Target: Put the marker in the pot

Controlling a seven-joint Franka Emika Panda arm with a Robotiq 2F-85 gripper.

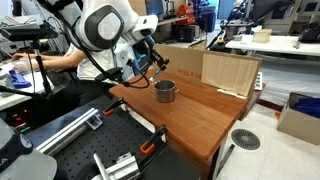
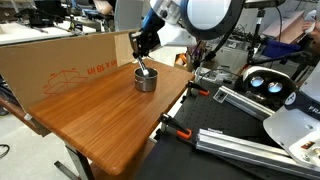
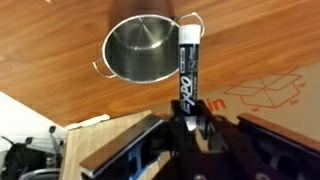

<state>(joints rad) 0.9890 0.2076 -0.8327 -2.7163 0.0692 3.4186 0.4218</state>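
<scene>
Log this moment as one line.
gripper: shut on marker | marker: held above pot, unreleased | pot: upright on wooden table

Lower end of the marker [image 3: 188, 65] in sight below the end effector [image 3: 190, 120].

On my wrist feed, the slim black marker [image 3: 188, 72] carries white lettering along its barrel and has a pale far end. The small round metal pot [image 3: 143, 50] is shiny silver, with a duller grey inside. The wooden counter [image 3: 50, 40] reads warm reddish-brown with fine darker grain streaks. The flat cardboard sheet [image 3: 285, 95] is tan, printed with a red box outline. My pincer [image 3: 190, 120] is black. In an exterior view, the robot arm [image 1: 100, 25] is white with black joints.
</scene>
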